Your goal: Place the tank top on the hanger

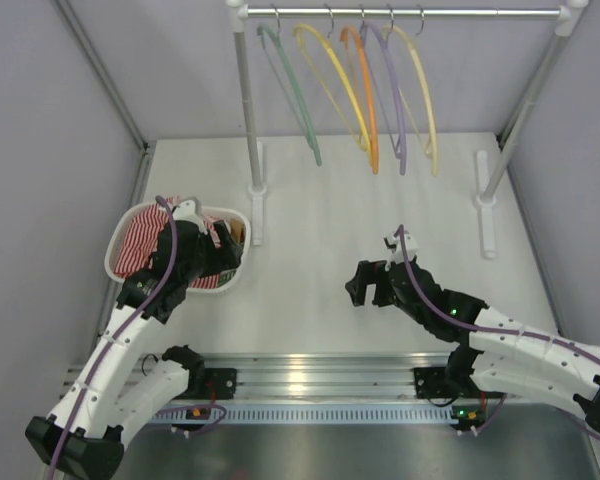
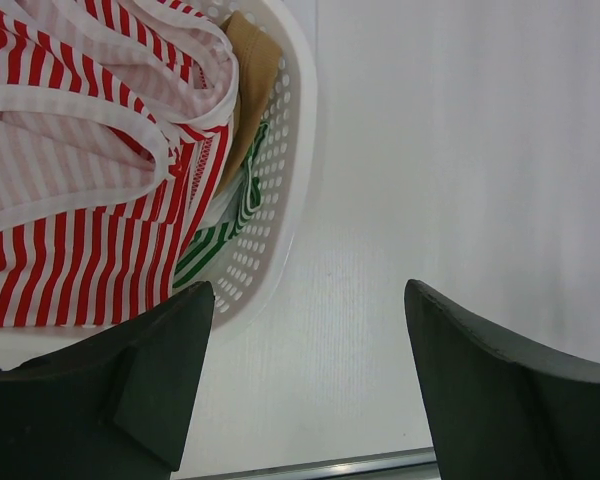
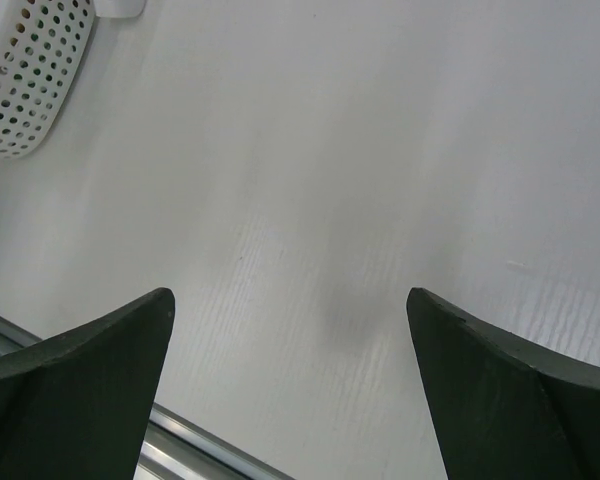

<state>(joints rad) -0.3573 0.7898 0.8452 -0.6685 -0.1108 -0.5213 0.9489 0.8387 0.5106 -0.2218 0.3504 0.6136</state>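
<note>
Well, my left gripper (image 2: 310, 300) and right gripper (image 3: 290, 300) gape empty, one tank top (image 2: 70, 250) fills one basket (image 2: 283, 180), and among five hangers (image 1: 368, 100) the cream hanger (image 1: 427, 110) runs far-to-near.

White perforated basket (image 2: 276, 190), on table (image 1: 330, 230), left side; holds tan garment (image 2: 250, 90) and green-striped garment (image 2: 220, 235).
Rack (image 1: 400, 13), far end of table; its rail carries green hanger (image 1: 298, 100), golden hanger (image 1: 338, 85), orange hanger (image 1: 370, 110) and purple hanger (image 1: 395, 100).

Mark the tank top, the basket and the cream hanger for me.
tank top (image 2: 70, 240): left wrist view, on the red-striped body fabric.
basket (image 2: 270, 190): left wrist view, on the perforated side wall.
cream hanger (image 1: 430, 120): top external view, on its long arm; it is the rightmost one hanging.
</note>
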